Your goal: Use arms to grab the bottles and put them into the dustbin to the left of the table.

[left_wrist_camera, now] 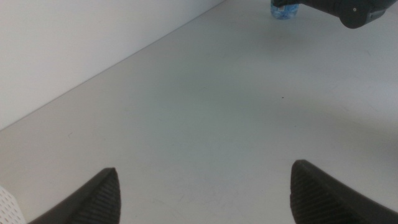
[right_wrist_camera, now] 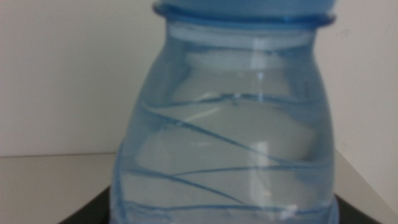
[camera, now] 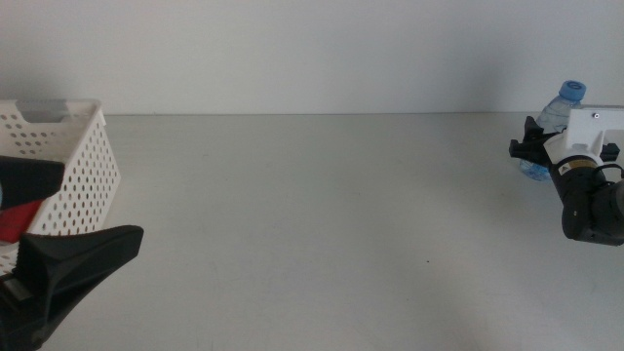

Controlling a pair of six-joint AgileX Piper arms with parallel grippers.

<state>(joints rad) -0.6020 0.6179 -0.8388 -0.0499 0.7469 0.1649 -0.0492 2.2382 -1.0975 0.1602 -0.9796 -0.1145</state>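
while the left claw gapes, the right claw grips one water bottle.

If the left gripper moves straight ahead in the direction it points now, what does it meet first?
Probably nothing near: ahead of the open left gripper lies bare table. Far along that line stand the water bottle and the right gripper around it, though depth is unclear.

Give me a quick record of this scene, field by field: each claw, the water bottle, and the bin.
right claw: far right of table, around the water bottle
water bottle: upright, blue cap, clear
left claw: open, empty, near left edge beside the dustbin
dustbin: white perforated basket, something red showing by it
table: light grey
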